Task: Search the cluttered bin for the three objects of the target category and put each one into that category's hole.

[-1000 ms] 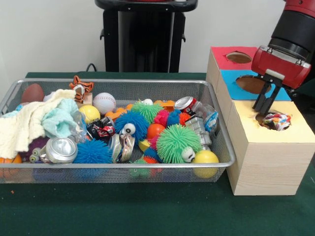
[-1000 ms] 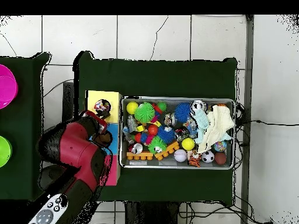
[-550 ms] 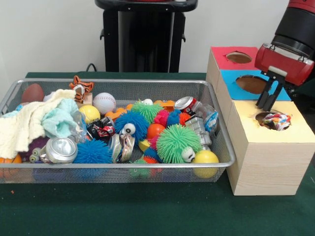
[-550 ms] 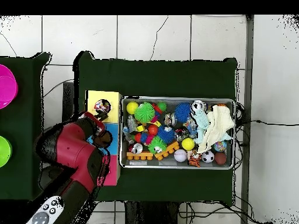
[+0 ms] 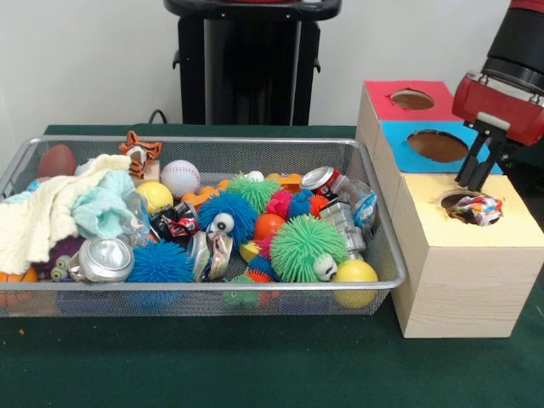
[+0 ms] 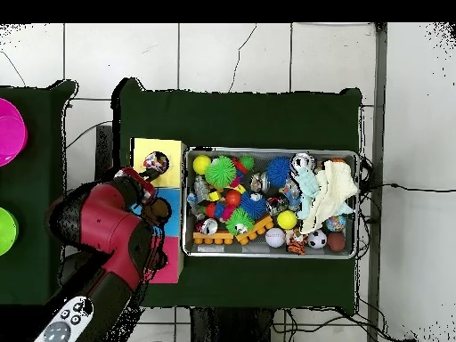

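A crumpled colourful plastic wrapper lies in the round hole of the yellow box top (image 5: 501, 229); the overhead view shows this wrapper (image 6: 156, 162) too. My gripper (image 5: 473, 185) hangs just above and behind that hole, shut, with nothing between its fingers. From above, the gripper (image 6: 147, 181) is over the border of the yellow and blue tops. Crushed cans lie in the wire bin (image 5: 212, 143): a silver one (image 5: 104, 259), a black and red one (image 5: 174, 223) and a red-topped one (image 5: 320, 179).
The box also has a blue top with a hole (image 5: 435, 146) and a red top with a hole (image 5: 412, 99). The bin holds spiky balls, a baseball (image 5: 179, 178), a yellow ball (image 5: 354, 274), a toy tiger (image 5: 140, 150) and a cream cloth (image 5: 51, 217).
My gripper has drifted slightly right in the front view. The crumpled wrapper stays in the hole.
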